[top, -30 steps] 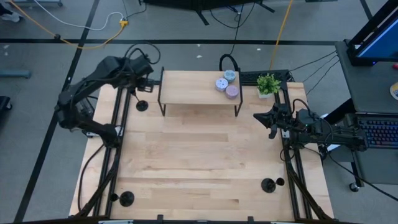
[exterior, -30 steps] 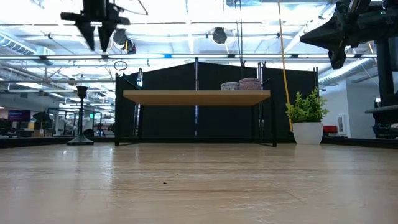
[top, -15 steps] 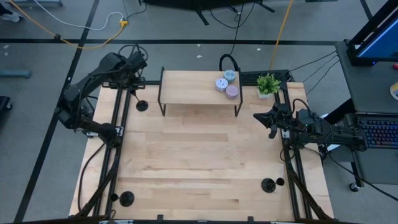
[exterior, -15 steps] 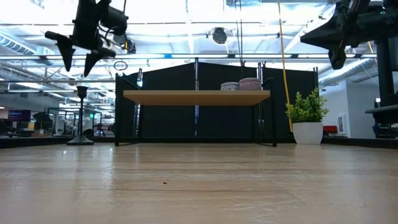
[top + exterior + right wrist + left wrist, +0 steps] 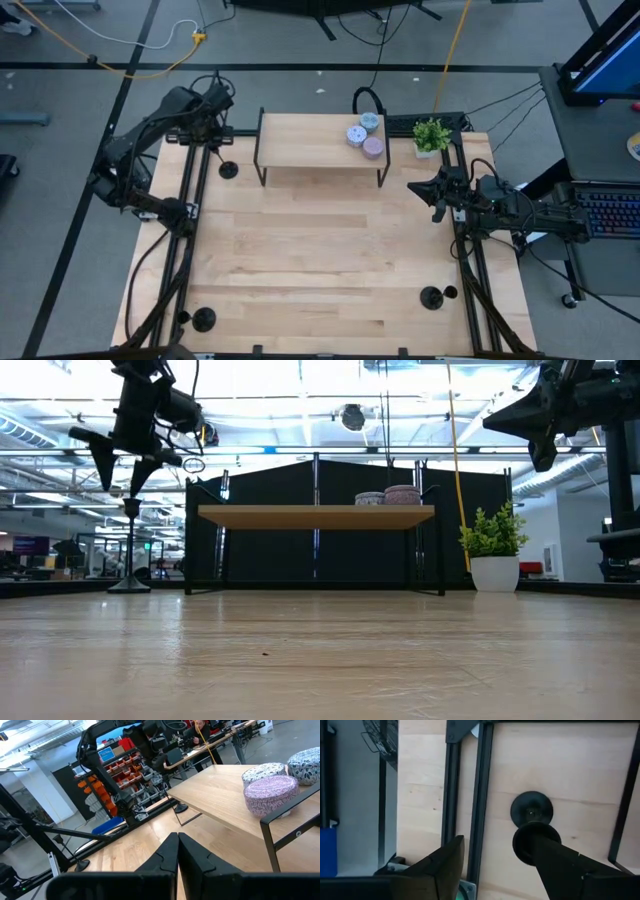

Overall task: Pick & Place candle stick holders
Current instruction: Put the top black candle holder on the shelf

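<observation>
Three black candle holders are being seen from above: one [image 5: 228, 169] at the table's far left, beside the shelf [image 5: 320, 140], two [image 5: 203, 319] [image 5: 431, 297] near the front edge, stems hard to make out. The left gripper [image 5: 118, 468] is being held spread above the first holder's disc and thin stem; the right gripper [image 5: 178, 851] is being kept pressed together.

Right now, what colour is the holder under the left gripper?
Matte black holder, clearest in the left wrist view.

Left end effector [image 5: 118, 466] — fingers apart — above candle stick holder [image 5: 130, 550].
</observation>
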`<state>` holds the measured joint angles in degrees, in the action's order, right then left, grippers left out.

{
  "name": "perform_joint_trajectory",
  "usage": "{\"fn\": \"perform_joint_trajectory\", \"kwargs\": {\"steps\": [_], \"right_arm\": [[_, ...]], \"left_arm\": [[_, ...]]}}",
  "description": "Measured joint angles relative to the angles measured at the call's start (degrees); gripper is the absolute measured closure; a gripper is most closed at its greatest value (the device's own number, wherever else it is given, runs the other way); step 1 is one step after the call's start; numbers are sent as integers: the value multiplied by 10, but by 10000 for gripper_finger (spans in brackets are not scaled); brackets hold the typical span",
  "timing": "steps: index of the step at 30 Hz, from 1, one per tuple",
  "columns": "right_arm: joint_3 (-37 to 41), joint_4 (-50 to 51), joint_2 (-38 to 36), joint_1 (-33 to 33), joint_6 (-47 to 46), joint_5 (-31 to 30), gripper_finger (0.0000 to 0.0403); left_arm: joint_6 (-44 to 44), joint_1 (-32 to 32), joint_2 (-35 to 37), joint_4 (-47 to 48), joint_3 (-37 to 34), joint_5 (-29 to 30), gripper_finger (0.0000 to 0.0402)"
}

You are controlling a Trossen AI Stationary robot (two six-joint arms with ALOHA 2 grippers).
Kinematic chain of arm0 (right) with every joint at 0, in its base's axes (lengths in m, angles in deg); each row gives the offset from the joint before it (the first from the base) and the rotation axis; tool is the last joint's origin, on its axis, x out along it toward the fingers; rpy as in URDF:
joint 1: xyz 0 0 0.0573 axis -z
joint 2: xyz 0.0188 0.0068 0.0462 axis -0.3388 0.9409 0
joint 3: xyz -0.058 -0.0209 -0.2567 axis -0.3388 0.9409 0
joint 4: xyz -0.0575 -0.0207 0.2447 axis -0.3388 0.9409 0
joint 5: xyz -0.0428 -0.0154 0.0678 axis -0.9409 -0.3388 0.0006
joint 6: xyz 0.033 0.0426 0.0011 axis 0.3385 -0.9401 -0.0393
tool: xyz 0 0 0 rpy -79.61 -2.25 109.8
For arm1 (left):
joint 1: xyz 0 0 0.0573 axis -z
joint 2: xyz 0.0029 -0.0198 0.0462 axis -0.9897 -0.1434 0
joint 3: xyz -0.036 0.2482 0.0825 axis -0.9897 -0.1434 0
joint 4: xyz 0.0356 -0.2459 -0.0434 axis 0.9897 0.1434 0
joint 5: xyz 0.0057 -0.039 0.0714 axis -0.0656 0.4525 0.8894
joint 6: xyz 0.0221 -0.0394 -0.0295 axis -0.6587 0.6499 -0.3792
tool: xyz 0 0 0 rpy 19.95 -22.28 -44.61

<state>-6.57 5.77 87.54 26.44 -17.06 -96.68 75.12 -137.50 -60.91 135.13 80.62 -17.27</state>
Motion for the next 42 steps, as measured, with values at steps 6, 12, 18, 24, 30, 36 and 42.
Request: {"fn": "perform_joint_trajectory", "kwargs": {"steps": [6,12,18,24,30,36,42], "right_arm": [[0,0,0,0,-3,0,401],[0,0,0,0,-3,0,401],[0,2,0,0,-4,0,401],[0,3,0,0,-4,0,401],[0,3,0,0,0,0,401],[0,2,0,0,0,0,401],[0,3,0,0,0,0,401]], "left_arm": [[-6,-10,0,-13,-26,-13,169],[-16,-16,2,-33,-61,-28,170],[-34,-16,3,-87,-80,-55,170],[-28,-16,2,-95,-81,-60,205],[-15,-16,1,-100,-82,-57,270],[-5,-16,1,-106,-82,-56,303],[-4,-16,1,-109,-82,-55,343]]}}
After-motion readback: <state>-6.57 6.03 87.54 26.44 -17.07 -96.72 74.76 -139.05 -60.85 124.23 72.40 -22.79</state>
